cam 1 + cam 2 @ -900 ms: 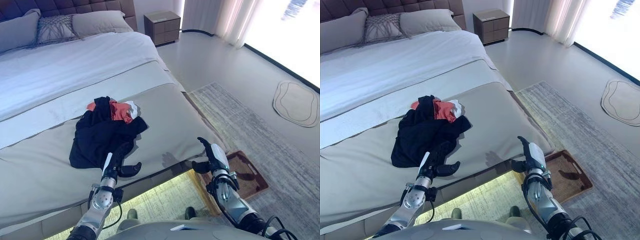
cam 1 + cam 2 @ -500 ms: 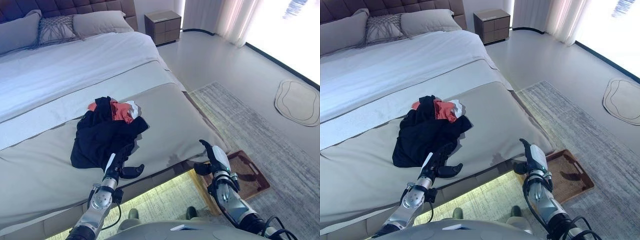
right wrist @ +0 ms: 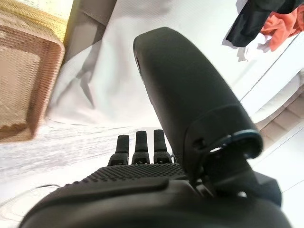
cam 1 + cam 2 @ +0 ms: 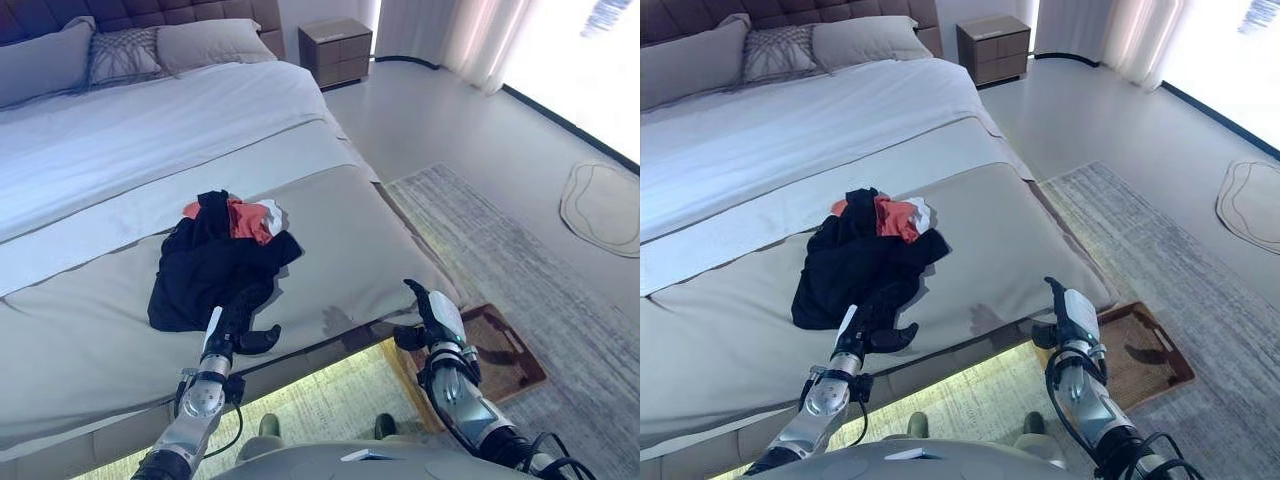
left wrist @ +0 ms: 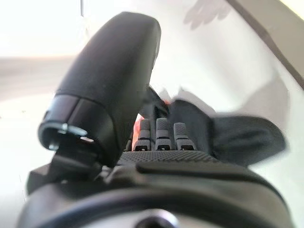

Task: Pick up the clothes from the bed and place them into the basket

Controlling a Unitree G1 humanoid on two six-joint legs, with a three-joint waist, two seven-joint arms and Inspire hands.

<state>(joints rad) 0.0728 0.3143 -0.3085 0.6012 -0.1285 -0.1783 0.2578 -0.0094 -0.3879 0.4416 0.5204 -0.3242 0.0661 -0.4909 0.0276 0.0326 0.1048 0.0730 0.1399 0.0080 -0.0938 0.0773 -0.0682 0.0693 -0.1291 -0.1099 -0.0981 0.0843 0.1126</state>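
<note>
Step in hand: approach, nothing grasped. The clothes (image 4: 222, 258), a dark heap with an orange piece, lie on the bed (image 4: 380, 250). The left hand (image 4: 240, 327) hovers at their 6 o'clock edge, fingers apart. Next move: reach into the heap and close on it. The right hand (image 4: 437, 318) waits, fingers relaxed, beside the basket (image 4: 515, 355), which appears empty, on the floor at 4 o'clock.

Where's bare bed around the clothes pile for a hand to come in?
Bare bed cover lies right of the clothes pile, out to the bed's edge, and left of it too. The white sheet behind, up to the pillows, is bare. The near side is crowded: the left hand, open, sits at the pile's front edge. The right hand, open, is off the bed, by the basket.
</note>
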